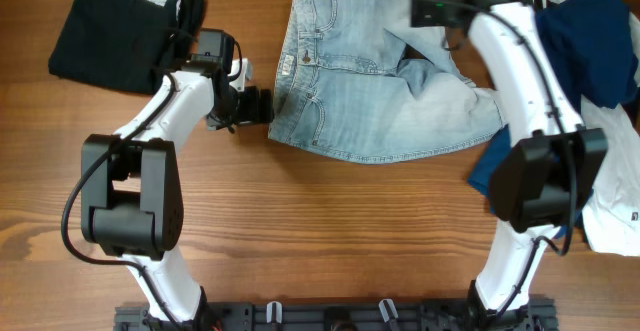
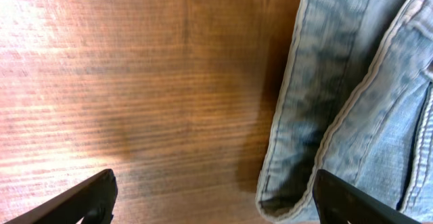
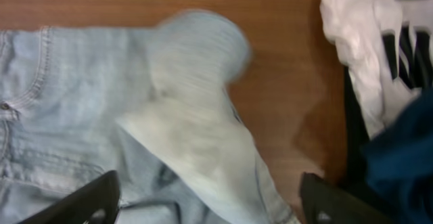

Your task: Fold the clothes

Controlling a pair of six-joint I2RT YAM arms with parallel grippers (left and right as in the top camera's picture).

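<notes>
Light blue jeans (image 1: 380, 96) lie partly folded at the table's top middle, waistband to the left. My left gripper (image 1: 260, 106) is open and empty, just left of the jeans' lower waist corner. In the left wrist view, that corner (image 2: 325, 116) lies by the right finger of the left gripper (image 2: 216, 207). My right gripper (image 1: 418, 11) is open above the jeans' upper right part. In the right wrist view, a blurred, pale turned-over fold of the jeans (image 3: 196, 116) lies between the fingers of the right gripper (image 3: 210, 207), not held.
A folded black garment (image 1: 110, 31) lies at the top left. A pile at the right edge holds a navy garment (image 1: 590, 46) and a white one (image 1: 610, 191). The white garment (image 3: 365, 48) has black stripes in the right wrist view, with the navy one (image 3: 399, 163) beside it.
</notes>
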